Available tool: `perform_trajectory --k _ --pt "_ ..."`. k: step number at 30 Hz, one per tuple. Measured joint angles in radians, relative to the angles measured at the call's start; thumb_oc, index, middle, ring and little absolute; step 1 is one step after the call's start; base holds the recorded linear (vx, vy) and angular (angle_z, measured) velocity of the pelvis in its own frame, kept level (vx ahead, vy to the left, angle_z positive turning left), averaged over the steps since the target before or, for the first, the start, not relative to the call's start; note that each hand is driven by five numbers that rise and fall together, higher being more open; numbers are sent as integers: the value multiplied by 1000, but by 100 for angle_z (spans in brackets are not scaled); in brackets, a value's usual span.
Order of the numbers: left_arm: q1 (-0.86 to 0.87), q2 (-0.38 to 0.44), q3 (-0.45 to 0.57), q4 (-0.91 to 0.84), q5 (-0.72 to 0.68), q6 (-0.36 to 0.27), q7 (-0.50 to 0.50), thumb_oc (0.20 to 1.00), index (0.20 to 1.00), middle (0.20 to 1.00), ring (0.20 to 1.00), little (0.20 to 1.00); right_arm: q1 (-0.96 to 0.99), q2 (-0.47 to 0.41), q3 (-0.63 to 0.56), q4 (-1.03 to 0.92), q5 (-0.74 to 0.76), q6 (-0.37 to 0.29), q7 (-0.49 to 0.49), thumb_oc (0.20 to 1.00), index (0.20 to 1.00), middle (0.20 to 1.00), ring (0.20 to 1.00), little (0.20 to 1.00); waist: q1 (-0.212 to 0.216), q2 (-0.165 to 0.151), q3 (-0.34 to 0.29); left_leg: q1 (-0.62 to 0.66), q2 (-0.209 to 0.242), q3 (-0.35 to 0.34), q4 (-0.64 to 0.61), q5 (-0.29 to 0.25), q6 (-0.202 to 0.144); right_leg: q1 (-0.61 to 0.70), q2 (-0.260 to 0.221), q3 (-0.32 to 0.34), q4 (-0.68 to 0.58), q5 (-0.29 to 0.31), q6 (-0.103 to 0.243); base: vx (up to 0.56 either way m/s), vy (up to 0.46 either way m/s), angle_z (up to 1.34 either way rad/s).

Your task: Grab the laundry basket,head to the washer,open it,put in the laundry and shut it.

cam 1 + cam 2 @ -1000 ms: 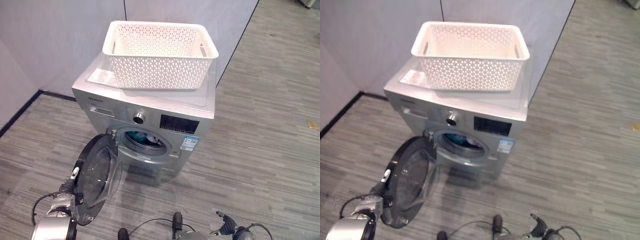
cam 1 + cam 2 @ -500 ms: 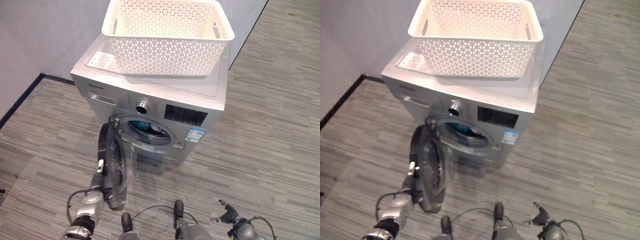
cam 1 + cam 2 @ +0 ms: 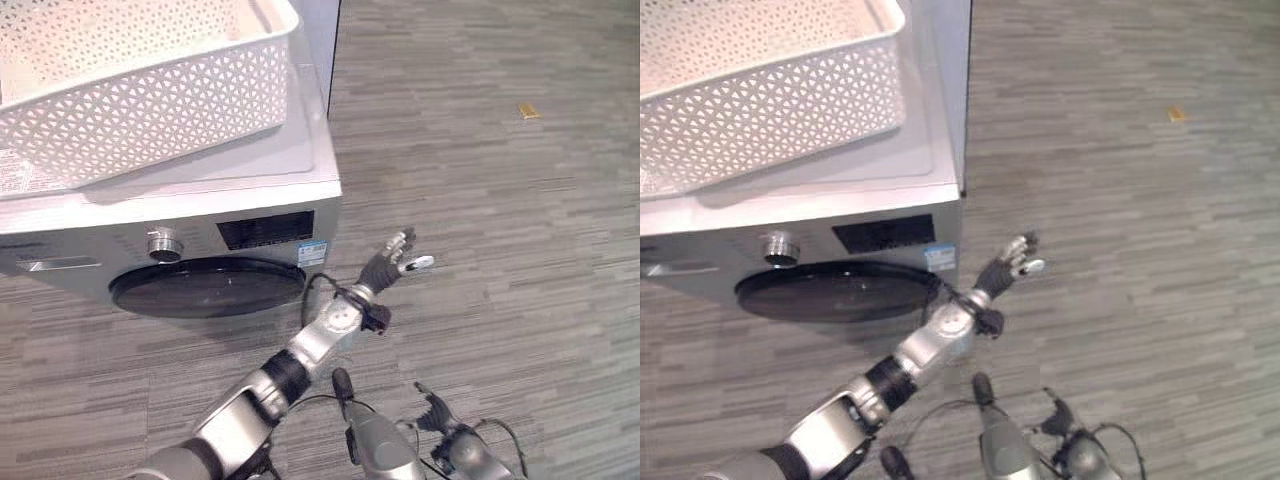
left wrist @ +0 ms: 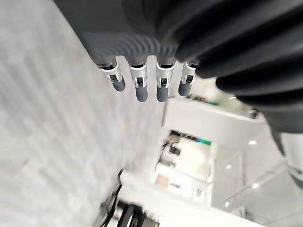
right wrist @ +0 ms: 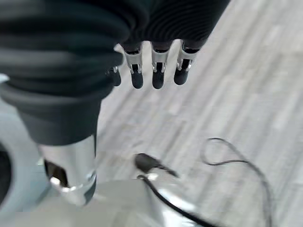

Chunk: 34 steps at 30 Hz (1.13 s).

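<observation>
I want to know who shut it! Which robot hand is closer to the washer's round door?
The left robot hand. It hangs open in the air just past the round door, beside the washer. The right robot hand is lower, nearer the robot.

the laundry basket [image 3: 140,100] looks like matt cream plastic, pierced all over in a lattice. the washer [image 3: 250,190] has a smooth silver, satin-looking casing, and its round door [image 3: 205,287] is dark and glossy. the floor [image 3: 500,180] shows grey wood-grain planks, matt. the left hand [image 3: 385,265] shows silver metal-looking fingers under a dark ribbed cover.
</observation>
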Motion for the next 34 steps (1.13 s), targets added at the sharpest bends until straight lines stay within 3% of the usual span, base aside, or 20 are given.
perform_trajectory --k 2,5,8,11,19,21,23,25,26,27,34 --pt "106 76 33 -19 -4 1 -33 1000 1000 1000 1000 1000 10 2 -41 8 1 -9 -1 1000 1000 1000 1000 1000 9 8 7 0 4 -10 0 6 -9 11 1 -19 0 0 -4 17 -1 32" --pt "257 185 84 -10 -10 0 -87 1000 1000 1000 1000 1000 5 4 -79 11 0 -27 5 1000 1000 1000 1000 1000 62 18 11 2 3 -33 0 6 -10 33 -3 -47 -1 -4 -8 50 5 31" --pt "496 367 166 -41 -8 -5 -169 1000 1000 1000 1000 1000 13 6 -105 49 -1 -50 24 1000 1000 1000 1000 1000 114 23 5 21 4 -100 -3 0 -16 86 -10 -92 -9 -32 -1 40 22 48" --pt "570 422 200 -38 3 -26 -207 1000 1000 1000 1000 1000 6 6 -110 47 -1 -58 44 1000 1000 1000 1000 1000 169 26 1 19 0 -112 -5 0 -15 92 -20 -97 -9 -32 1 33 25 24" --pt "701 405 291 60 62 -87 -256 1000 1000 1000 1000 1000 31 43 -94 124 -12 -80 85 1000 1000 1000 1000 1000 194 6 -127 16 -14 -189 0 5 -11 136 -40 -174 -10 -43 13 1 45 27" --pt "690 336 372 228 132 -138 -227 1000 1000 1000 1000 1000 30 52 -96 131 -12 -82 84 1000 1000 1000 1000 1000 218 2 -140 18 -20 -194 0 5 -11 146 -43 -180 -9 -44 14 -18 34 13" --pt "663 303 396 378 144 -106 -188 1000 1000 1000 1000 1000 31 57 -96 153 -12 -91 85 1000 1000 1000 1000 1000 215 -3 -159 16 -19 -217 0 6 -10 150 -46 -196 -10 -50 15 -16 69 23" --pt "670 287 399 473 211 -122 -165 1000 1000 1000 1000 1000 19 58 -98 176 -12 -88 85 1000 1000 1000 1000 1000 224 -3 -163 14 -28 -226 0 8 -9 156 -53 -206 -10 -54 17 -8 74 20" --pt "634 222 455 645 251 -115 -131 1000 1000 1000 1000 1000 15 61 -100 195 -13 -89 83 1000 1000 1000 1000 1000 222 3 -172 16 -30 -236 -4 7 -7 169 -60 -211 -10 -59 22 -3 57 19" --pt "626 192 491 710 257 -107 -112 1000 1000 1000 1000 1000 16 68 -100 210 -13 -89 82 1000 1000 1000 1000 1000 220 3 -180 17 -32 -242 -4 5 -6 176 -63 -221 -10 -61 24 -4 53 22" --pt "638 140 614 756 234 -79 -71 1000 1000 1000 1000 1000 34 116 -117 260 -30 -73 82 1000 1000 1000 1000 1000 235 -17 -206 17 -46 -269 -4 2 2 189 -73 -243 -10 -67 27 15 48 11"
